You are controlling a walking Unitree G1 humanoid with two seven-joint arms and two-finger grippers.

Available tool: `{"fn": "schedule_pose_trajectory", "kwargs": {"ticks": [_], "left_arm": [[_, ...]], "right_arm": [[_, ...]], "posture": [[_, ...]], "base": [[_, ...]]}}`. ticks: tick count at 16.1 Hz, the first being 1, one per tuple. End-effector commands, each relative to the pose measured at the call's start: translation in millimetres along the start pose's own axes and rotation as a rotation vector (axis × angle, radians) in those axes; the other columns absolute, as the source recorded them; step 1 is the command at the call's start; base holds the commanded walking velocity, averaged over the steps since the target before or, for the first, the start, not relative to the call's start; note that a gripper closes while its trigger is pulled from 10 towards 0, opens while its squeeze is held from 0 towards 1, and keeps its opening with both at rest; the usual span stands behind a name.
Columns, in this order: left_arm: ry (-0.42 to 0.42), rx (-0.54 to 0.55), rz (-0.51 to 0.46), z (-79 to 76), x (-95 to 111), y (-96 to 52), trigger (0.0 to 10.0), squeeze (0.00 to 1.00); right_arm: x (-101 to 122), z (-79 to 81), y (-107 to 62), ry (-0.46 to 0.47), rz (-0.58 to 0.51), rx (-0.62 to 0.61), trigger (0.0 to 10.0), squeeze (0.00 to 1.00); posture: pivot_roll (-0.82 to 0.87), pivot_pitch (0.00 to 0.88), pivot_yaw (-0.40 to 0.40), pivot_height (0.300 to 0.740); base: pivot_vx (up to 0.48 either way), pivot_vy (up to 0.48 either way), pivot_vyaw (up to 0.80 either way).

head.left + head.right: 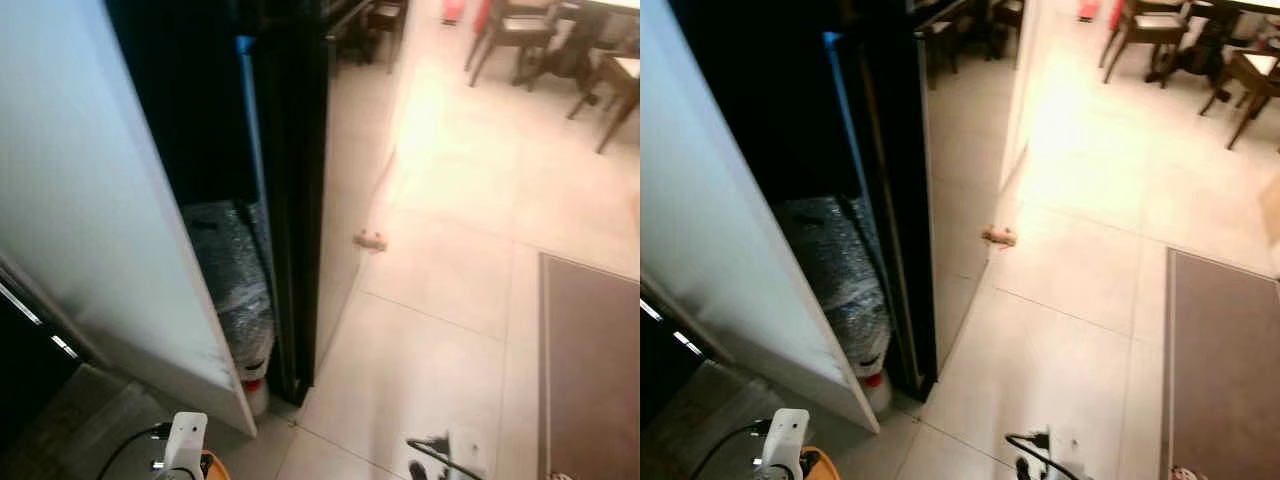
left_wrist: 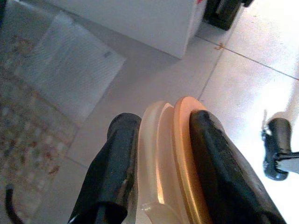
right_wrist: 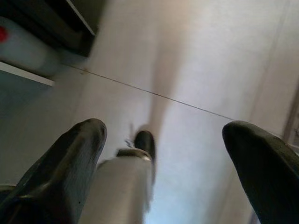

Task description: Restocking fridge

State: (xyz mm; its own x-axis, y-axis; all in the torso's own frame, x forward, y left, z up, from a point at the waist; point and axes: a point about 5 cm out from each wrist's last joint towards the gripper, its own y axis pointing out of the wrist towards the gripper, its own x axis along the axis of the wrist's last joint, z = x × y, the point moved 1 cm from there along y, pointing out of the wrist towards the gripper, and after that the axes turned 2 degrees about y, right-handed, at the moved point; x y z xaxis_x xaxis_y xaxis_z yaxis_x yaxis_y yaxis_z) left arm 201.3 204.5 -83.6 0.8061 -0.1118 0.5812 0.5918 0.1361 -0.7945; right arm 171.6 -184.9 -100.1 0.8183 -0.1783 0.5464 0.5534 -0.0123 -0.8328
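Carrying an orange lid [image 2: 180, 158] pinched flat in the left gripper [image 2: 161, 163], right gripper [image 3: 163, 154] wide open and empty (low over floor tiles). Approach squarely toward the open fridge door [image 1: 90, 200], keeping the pinch firm.

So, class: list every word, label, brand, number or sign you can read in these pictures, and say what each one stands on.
There is no readable text.
The wrapped bottle beside the open fridge door shows no legible label.
The orange-rimmed item in the left pincer carries no print.

Glossy floor tiles [image 1: 440, 330], translucent plastic lid [image 2: 168, 158]
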Motion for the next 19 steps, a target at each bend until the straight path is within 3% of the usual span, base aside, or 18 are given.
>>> {"fn": "schedule_pose_trajectory", "kwargs": {"ticks": [1,5,10,15,19], "left_arm": [[0.005,-0.001,0.064,0.1,-16.3,-2.2,10.0,0.00],[-0.004,0.001,0.068,0.2,-17.1,-2.3,10.0,0.00],[0.001,-0.004,0.066,-0.3,-16.9,-2.3,10.0,0.00],[0.001,-0.005,0.066,-0.6,-16.5,-2.2,10.0,0.00],[0.001,-0.003,0.067,0.1,-16.6,-2.2,10.0,0.00]], "right_arm": [[-8.3,-3.6,-1.8,0.015,0.020,-0.012,10.0,0.00],[-7.8,-3.5,-1.8,0.020,0.014,-0.011,10.0,0.00],[-8.4,-3.9,-2.0,0.009,0.016,-0.016,10.0,0.00],[-8.6,-4.2,-2.0,-0.001,0.020,-0.016,10.0,0.00],[-7.3,-4.0,-2.0,0.007,0.004,-0.020,10.0,0.00]], "posture": [[-0.11,0.025,0.006,0.740],[-0.11,0.025,0.006,0.740],[-0.11,0.012,0.006,0.740],[-0.11,0.011,0.006,0.740],[-0.11,0.014,0.006,0.740]], "base": [[0.000,0.000,0.00],[0.000,0.000,0.00],[0.000,0.247,0.00],[0.000,0.248,-0.74],[0.000,0.291,0.00]]}}
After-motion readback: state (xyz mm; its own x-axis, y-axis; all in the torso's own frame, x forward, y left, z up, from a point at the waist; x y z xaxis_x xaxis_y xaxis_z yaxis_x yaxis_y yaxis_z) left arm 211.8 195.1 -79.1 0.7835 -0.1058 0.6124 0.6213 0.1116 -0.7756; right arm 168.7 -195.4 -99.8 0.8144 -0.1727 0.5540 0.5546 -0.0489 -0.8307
